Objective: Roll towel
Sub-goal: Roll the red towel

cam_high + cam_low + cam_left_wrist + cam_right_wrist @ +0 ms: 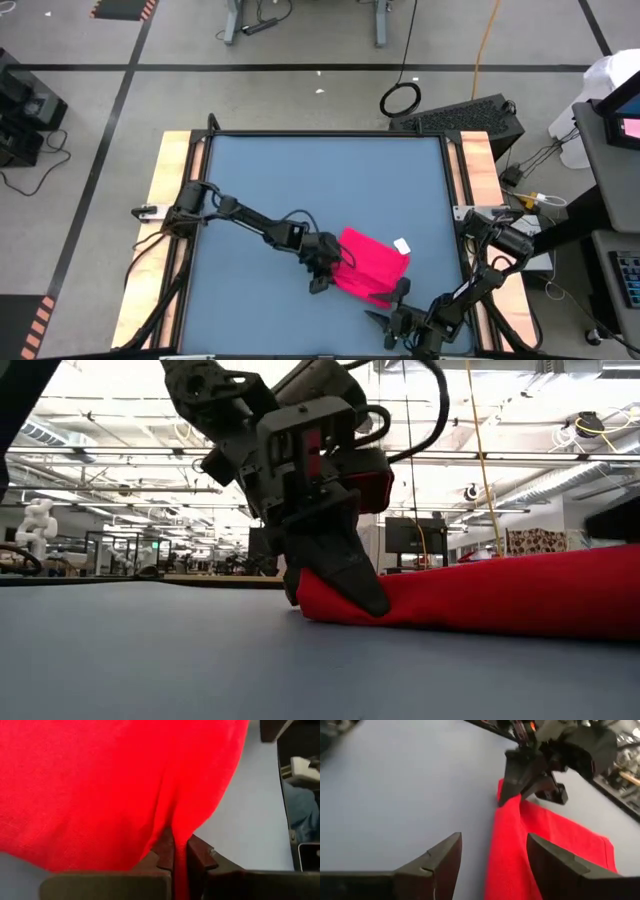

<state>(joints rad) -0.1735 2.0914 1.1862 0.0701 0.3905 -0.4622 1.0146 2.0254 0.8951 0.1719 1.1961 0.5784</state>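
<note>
The pinkish-red towel [372, 262] lies bunched into a thick fold on the blue table's near right part, its white tag [402, 246] at the far right corner. In the low view the towel [500, 595] is a long low ridge lying on the tabletop. My left gripper [324, 277] is at the towel's left end, shut on it. My right gripper [495, 865] stands open at the towel's near end. Its two fingers stand on either side of the red folded edge [509, 845], apart from it. My left gripper pinches a fold of the towel at its left end [172, 837] between its two fingers. The fingers [345, 575] slant down from the table's left, with their tips at the tabletop. The towel's left end lies on the table, puckered toward the fingers.
Bare blue tabletop [300, 180] spreads to the far side and the left of the towel. Wooden side rails [175, 170] border the table left and right. The table's near edge is close behind my right gripper [390, 303].
</note>
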